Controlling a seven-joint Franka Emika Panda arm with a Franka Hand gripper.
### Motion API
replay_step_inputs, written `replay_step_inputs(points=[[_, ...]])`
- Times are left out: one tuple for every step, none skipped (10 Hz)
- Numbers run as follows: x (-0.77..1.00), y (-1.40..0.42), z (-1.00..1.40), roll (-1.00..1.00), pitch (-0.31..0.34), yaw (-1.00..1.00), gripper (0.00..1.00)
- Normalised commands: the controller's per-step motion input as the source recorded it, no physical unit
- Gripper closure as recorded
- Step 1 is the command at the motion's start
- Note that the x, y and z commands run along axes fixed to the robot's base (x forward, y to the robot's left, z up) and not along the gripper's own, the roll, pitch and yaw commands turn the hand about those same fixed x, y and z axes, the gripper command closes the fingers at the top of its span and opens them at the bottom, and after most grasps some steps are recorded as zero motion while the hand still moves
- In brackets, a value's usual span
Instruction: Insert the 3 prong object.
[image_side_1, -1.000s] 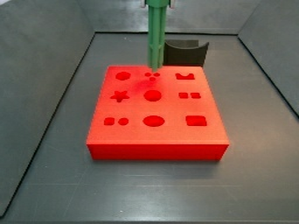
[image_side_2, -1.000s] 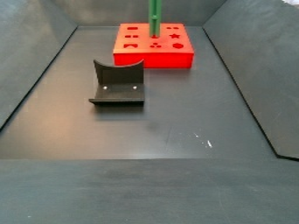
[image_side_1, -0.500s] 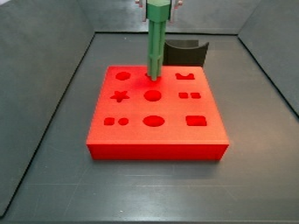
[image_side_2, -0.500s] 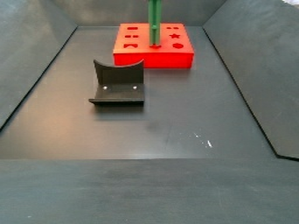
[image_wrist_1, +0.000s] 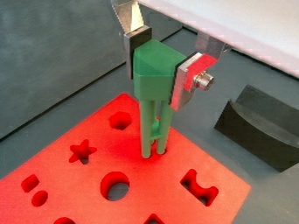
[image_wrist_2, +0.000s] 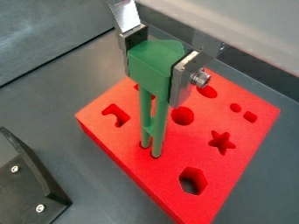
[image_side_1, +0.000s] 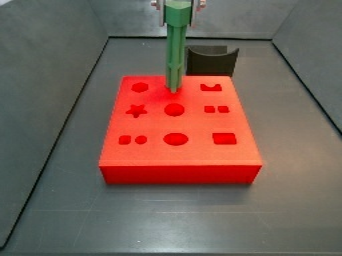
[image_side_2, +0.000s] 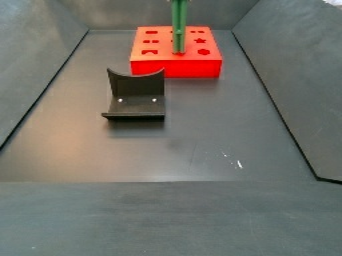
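Green 3 prong object (image_wrist_1: 155, 87) upright, clamped by gripper (image_wrist_1: 162, 59), prongs touching red block (image_wrist_1: 105, 175).

Even, soft overhead light; shadows faint. Small glare fleck on the floor (image_side_2: 230, 158). Gripper (image_wrist_1: 163, 54) close-up slightly soft

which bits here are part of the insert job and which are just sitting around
In the job:
- the 3 prong object, upright, prongs down at the red block
- the tool, shut on it above the block
- the red block with shaped holes

Just lying about:
- the fixture, dark bracket on the floor, apart from the block
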Motion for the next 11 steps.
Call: replay_step_inputs(points=[[0.00, 0.04, -0.21, 0.01, -0.041, 0.05, 1.00], [0.00, 0.03, -0.19, 0.00, -0.023, 0.03, 1.00], [0.00, 0.00, -0.21, 0.07, 0.000, 0.00, 1.00], [0.00, 0.00, -0.47, 0.12, 0.000, 0.00, 1.00], [0.07, 0.00, -0.70, 0.00, 0.004, 0.00, 1.00], [0.18, 0.00, -0.81, -0.03, 0.023, -0.07, 1.00], [0.20, 0.00, -0.77, -0.05, 0.000, -0.01, 1.00], [0.15, 0.04, -0.71, -0.03, -0.029, 0.00, 1.00], [0.00, 0.05, -0.65, -0.04, -0.084, 0.00, 1.00], [-0.10, 0.00, -0.29, 0.02, -0.053, -0.05, 1.00], [0.00, 0.00, 0.00, 0.00, 0.000, 0.00, 1.00]])
